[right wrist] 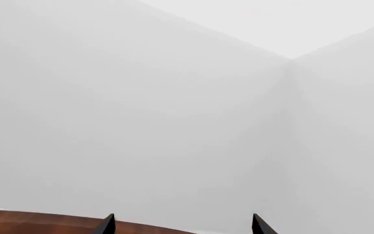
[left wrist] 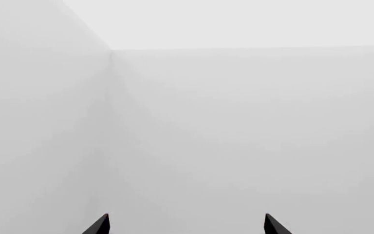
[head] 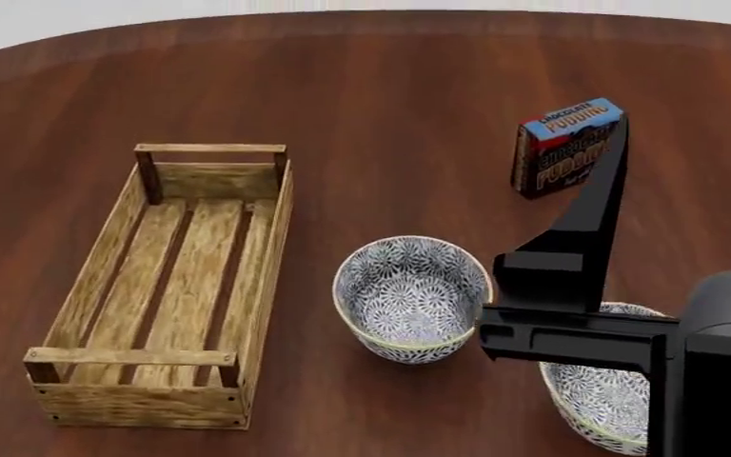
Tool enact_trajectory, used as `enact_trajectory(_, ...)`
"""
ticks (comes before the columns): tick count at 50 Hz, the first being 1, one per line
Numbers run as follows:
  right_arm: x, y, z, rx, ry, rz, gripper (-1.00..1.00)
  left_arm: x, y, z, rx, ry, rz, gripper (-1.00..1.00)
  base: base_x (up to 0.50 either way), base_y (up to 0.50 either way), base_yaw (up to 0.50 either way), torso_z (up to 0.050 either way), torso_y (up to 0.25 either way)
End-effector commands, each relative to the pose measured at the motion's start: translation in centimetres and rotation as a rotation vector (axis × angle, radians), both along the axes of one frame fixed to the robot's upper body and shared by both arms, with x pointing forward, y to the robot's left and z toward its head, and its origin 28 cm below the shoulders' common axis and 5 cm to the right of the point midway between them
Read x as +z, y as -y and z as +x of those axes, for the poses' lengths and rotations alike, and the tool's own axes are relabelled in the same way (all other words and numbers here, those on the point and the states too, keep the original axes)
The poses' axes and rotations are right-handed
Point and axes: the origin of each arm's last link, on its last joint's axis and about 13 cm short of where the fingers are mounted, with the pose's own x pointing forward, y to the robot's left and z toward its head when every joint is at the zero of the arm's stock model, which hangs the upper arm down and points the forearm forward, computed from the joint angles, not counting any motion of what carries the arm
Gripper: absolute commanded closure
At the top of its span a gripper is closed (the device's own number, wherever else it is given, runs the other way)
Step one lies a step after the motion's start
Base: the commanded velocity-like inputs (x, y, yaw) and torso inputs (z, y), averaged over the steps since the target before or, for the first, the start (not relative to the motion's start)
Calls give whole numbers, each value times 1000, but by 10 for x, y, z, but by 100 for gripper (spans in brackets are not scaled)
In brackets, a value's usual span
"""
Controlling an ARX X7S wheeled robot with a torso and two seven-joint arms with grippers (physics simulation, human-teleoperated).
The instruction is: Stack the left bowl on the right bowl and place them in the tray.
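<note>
The long light-wood slatted tray [head: 163, 295] lies on the dark brown wooden table [head: 379, 105], towards its left. Just beside the tray's right plank stands the left blue-and-white patterned bowl [head: 410, 297], a narrow strip of table between them. The right matching bowl [head: 594, 400] sits near it, half hidden by the black right arm [head: 582, 267]. A chocolate pudding box [head: 566, 146] stands farther back. The right gripper [right wrist: 181, 225] and left gripper [left wrist: 185, 225] both show spread fingertips with nothing between, facing pale walls.

Open tabletop [head: 379, 114] between tray [head: 163, 286] and left bowl [head: 410, 297]
</note>
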Motion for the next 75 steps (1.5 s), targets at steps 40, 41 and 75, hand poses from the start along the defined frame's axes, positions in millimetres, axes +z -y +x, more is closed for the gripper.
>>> enact_trajectory(40,-4,1,0,-3,-10,12,-100,0,-1,0,8,1,-7,-100,410,106,0,0,1)
enact_trajectory(41,-4,1,0,-6,-10,11,-100,0,-1,0,9,1,-7,-100,414,242,0,0,10)
enact_trajectory(75,1,1,-2,3,12,7,-100,1,-5,1,43,0,18,-100,105,60,0,0,-116)
